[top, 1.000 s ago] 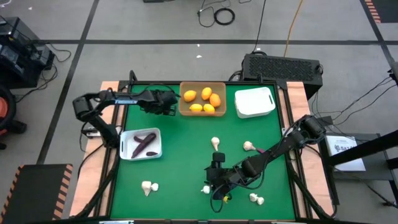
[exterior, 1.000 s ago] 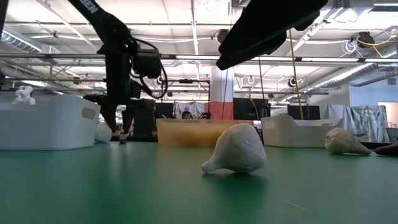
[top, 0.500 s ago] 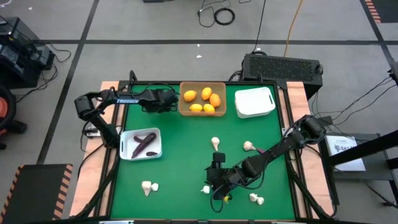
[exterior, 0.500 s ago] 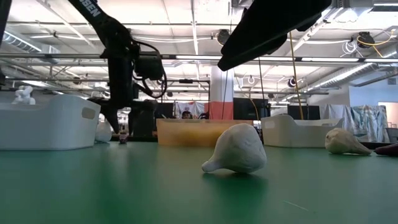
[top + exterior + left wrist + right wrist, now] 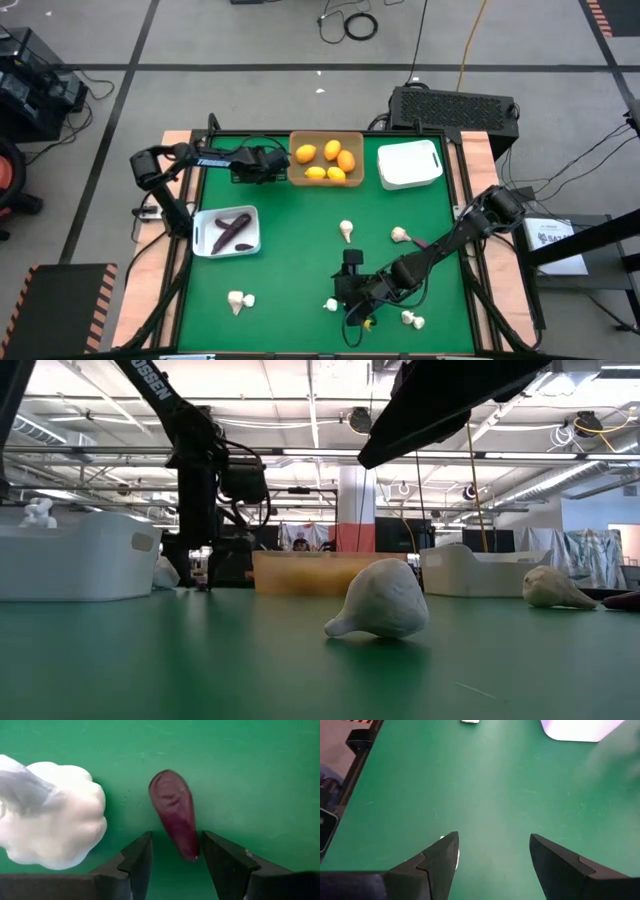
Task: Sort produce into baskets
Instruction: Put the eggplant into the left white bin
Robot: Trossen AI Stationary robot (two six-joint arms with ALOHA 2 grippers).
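Left gripper (image 5: 172, 865) low over the worktop (image 5: 300, 240), fingers parted astride a purple piece (image 5: 175, 817); garlic bulb (image 5: 50, 827) just beside. Right gripper (image 5: 492, 857) spread wide, holding nothing.

Both end effectors (image 5: 172, 857) (image 5: 492, 852) open, only the left low.

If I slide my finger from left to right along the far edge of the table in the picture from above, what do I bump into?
Left gripper → tan basket holding orange and yellow fruits → white basket.
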